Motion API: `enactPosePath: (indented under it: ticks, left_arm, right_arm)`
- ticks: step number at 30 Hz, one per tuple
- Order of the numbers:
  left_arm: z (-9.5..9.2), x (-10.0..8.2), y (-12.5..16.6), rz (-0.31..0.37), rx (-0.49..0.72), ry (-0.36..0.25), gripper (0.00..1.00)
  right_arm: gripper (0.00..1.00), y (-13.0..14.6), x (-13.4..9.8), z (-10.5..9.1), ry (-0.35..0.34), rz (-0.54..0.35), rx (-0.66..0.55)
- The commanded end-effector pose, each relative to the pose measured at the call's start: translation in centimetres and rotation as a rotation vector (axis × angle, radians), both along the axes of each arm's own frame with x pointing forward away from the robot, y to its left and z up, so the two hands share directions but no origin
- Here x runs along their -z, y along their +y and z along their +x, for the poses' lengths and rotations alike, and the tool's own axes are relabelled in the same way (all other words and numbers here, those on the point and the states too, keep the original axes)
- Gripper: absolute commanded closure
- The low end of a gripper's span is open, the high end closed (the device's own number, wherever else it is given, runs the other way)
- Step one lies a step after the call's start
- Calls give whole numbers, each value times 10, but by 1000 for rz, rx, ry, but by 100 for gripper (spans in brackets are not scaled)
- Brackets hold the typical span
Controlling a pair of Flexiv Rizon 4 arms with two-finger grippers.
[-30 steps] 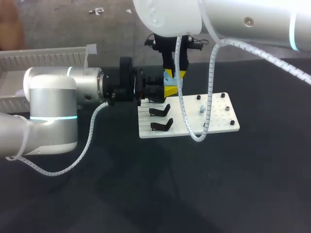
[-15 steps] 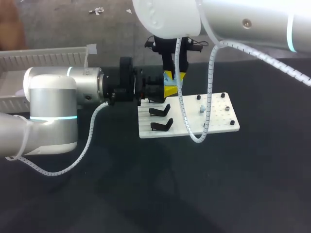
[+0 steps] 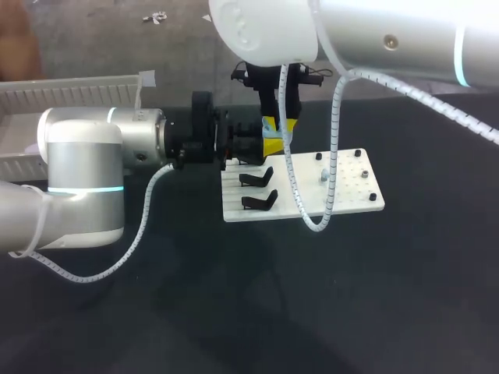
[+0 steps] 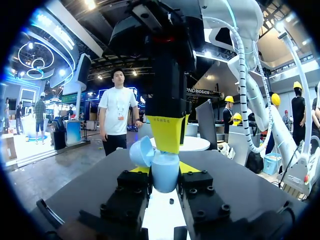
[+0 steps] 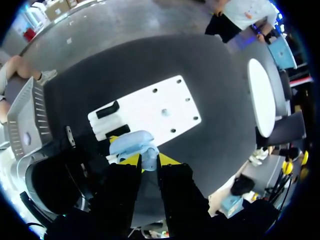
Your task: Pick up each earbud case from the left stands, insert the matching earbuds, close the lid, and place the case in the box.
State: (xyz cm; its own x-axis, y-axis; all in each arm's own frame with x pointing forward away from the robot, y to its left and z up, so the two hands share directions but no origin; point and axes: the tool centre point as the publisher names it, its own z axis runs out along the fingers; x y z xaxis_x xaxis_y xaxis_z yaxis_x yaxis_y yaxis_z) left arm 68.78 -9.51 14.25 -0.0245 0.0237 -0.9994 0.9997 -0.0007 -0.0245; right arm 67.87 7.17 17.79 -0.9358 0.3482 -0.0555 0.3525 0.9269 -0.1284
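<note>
One earbud case (image 4: 163,169) clamped in level left gripper (image 4: 165,177) | right gripper (image 4: 167,142) plumb above, grip unclear

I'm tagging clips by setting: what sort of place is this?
Likely a robot assembly workstation: left arm and right arm over a black table, a white fixture plate with black stands, the left hand shut on a light-blue earbud case.
</note>
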Motion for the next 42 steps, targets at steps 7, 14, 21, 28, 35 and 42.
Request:
enactPosePath:
  ticks: [7,14,21,28,35,42]
  left_arm:
    - [0,0,0,-4,-2,-3,100]
    - [0,0,0,-4,-2,-3,100]
    - [0,0,0,-4,-2,-3,100]
    - [0,0,0,-4,-2,-3,100]
    - [0,0,0,-4,-2,-3,100]
    - [0,0,0,-4,-2,-3,100]
  right_arm:
    - [65,1,-3,0,-4,7,9]
    - [57,-4,-18,-12,-66,70,18]
    - [0,-25,-16,-31,-232,160,79]
    - [0,-41,-18,-41,-365,175,97]
    - [0,-52,-21,-50,-383,214,14]
    - [0,-54,-23,-63,-385,201,-120]
